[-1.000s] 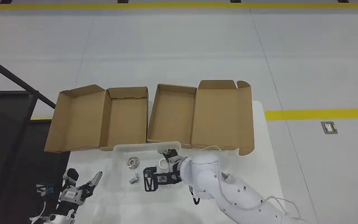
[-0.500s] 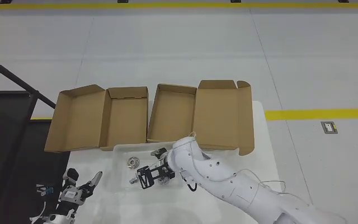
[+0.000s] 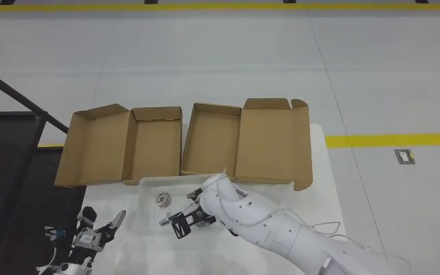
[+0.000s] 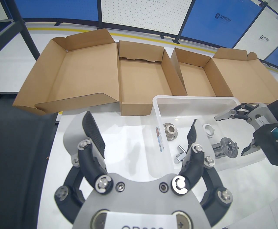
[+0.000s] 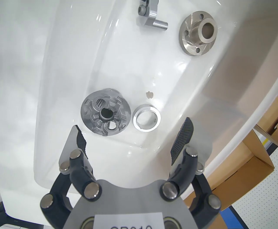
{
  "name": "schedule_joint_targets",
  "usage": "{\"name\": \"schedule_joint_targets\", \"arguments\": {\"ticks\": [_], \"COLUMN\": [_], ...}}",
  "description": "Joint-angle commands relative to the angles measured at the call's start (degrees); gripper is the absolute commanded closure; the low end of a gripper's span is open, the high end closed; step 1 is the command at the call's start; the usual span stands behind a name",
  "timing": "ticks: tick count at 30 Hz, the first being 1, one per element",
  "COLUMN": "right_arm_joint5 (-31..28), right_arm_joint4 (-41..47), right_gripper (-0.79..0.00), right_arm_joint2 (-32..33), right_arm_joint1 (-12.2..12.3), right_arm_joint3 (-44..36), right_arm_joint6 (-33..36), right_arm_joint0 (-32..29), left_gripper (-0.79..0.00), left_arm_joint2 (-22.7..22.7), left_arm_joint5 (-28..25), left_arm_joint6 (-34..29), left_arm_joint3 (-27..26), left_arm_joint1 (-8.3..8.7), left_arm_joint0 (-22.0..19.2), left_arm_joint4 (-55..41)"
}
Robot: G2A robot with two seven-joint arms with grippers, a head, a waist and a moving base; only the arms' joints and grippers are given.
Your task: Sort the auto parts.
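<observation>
Surrounding white table point(image 3: 323, 185), yellow-lined floor point(image 3: 206, 55)

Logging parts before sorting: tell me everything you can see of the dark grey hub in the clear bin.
The dark grey hub looks like cast metal: a flanged face with notches, a central bore, and a ribbed barrel behind. It seems to lie on its side in the clear bin, beside a silver ring, before the open right gripper, untouched.

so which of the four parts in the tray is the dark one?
The ribbed hub beside the plain ring: dull dark grey; the ring, flanged hub and pin bracket are bright silver.
</observation>
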Motion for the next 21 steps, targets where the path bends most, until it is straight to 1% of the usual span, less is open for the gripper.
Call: {"name": "schedule_joint_targets", "arguments": {"ticks": [1,6,14,15,16,18,19,21], "right_arm_joint5": [-0.50,-3.17,-3.41,-3.39,-3.37,-3.54,-3.64,-3.64], "right_arm_joint4": [0.15,0.39,-1.84,-2.21,-2.50,-3.09,-3.35,-3.85], "right_gripper": [-0.785,-0.785,-0.785,-0.748,-0.671,-0.428,-0.379,-0.351], "right_arm_joint2": [-0.43,-1.62,-2.92,-3.06,-3.15,-3.39,-3.51,-3.84], "right_arm_joint1": [-0.90,-3.14,-5.68,-5.93,-6.15,-6.63,-6.86,-7.31], "right_arm_joint3": [1.53,5.66,10.21,10.65,11.22,12.17,12.64,13.50], "right_arm_joint6": [-0.01,-1.07,-5.37,-5.88,-6.37,-7.33,-7.75,-8.63], "right_arm_joint0": [0.42,1.60,2.80,2.89,2.94,3.07,3.13,3.27], "left_gripper": [-0.785,-0.785,-0.785,-0.785,-0.785,-0.785,-0.785,-0.785], "left_arm_joint2": [0.00,0.00,0.00,0.00,0.00,0.00,0.00,0.00], "left_arm_joint5": [0.00,0.00,0.00,0.00,0.00,0.00,0.00,0.00], "left_arm_joint6": [0.00,0.00,0.00,0.00,0.00,0.00,0.00,0.00], "left_arm_joint3": [0.00,0.00,0.00,0.00,0.00,0.00,0.00,0.00], "left_arm_joint1": [0.00,0.00,0.00,0.00,0.00,0.00,0.00,0.00], "left_arm_joint0": [0.00,0.00,0.00,0.00,0.00,0.00,0.00,0.00], "left_arm_joint4": [0.00,0.00,0.00,0.00,0.00,0.00,0.00,0.00]}}
